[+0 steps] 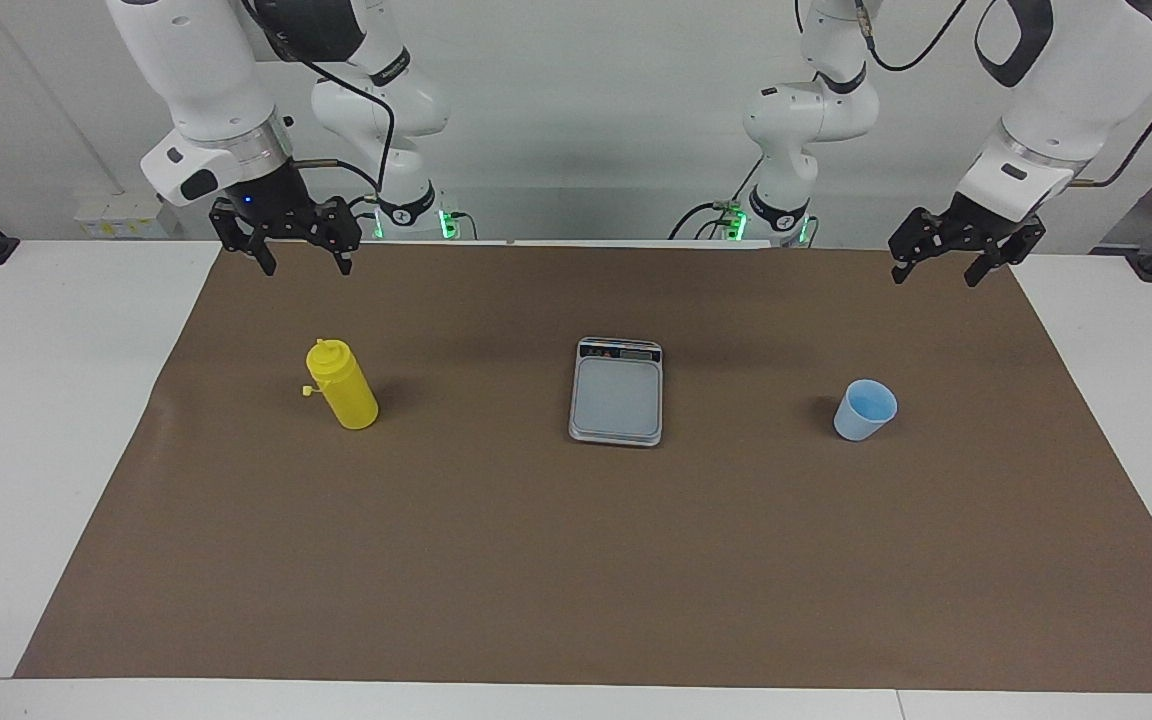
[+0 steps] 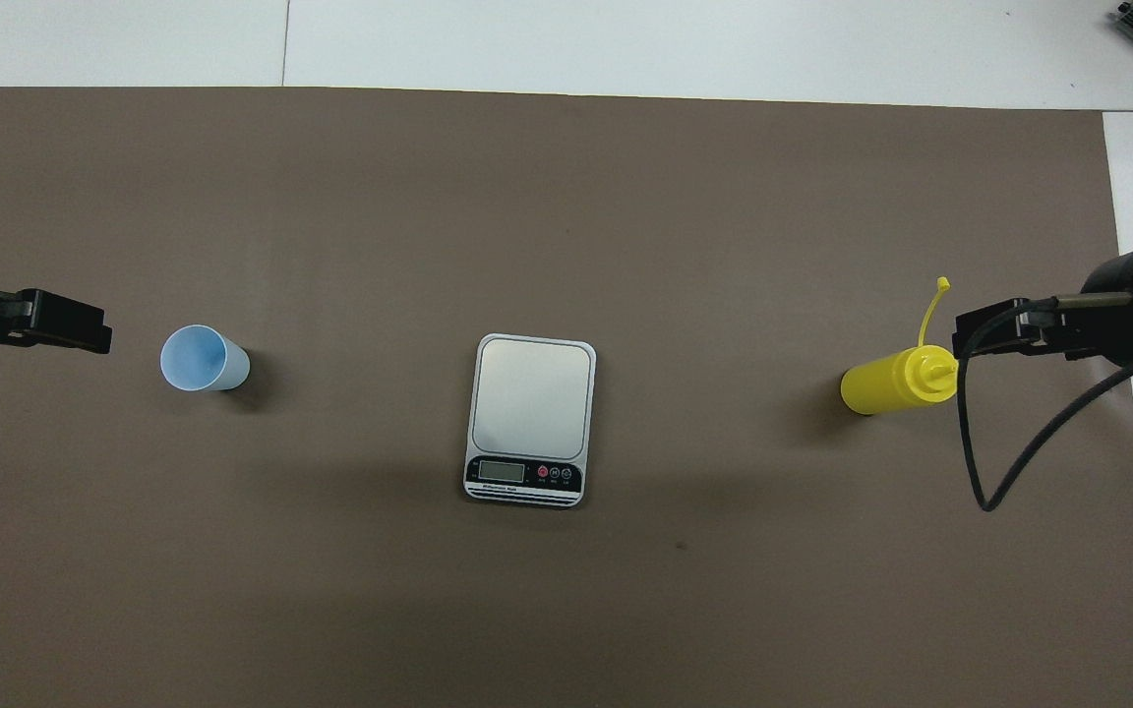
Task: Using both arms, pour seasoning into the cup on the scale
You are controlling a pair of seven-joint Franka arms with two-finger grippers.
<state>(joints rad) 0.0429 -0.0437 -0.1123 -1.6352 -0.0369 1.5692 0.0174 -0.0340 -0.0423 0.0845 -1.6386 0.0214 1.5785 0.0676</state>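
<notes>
A brown paper mat (image 1: 576, 560) covers most of a white table (image 1: 46, 420), with a pale wall at the robots' end. In the middle of the mat lies the kitchen scale (image 1: 616, 392), its weighing plate bare and its display strip on the edge nearest the robots. The light blue cup (image 1: 865, 409) stands upright on the mat toward the left arm's end, well apart from the scale. The yellow seasoning bottle (image 1: 341, 384) stands upright toward the right arm's end, equally clear of the scale, its small tethered cap hanging off the nozzle.

The left gripper (image 1: 948, 266) hangs in the air over the mat near the cup at its own end, fingers spread and holding nothing. The right gripper (image 1: 302, 262) hangs likewise over the mat at the bottle's end, fingers apart and empty.

Nothing has been picked up, so the task appears to be at its very start. The next move probably calls for the left gripper to descend on the cup, close around its tapered wall and set it on the weighing plate, while the right gripper takes the bottle around its body for the pour.
</notes>
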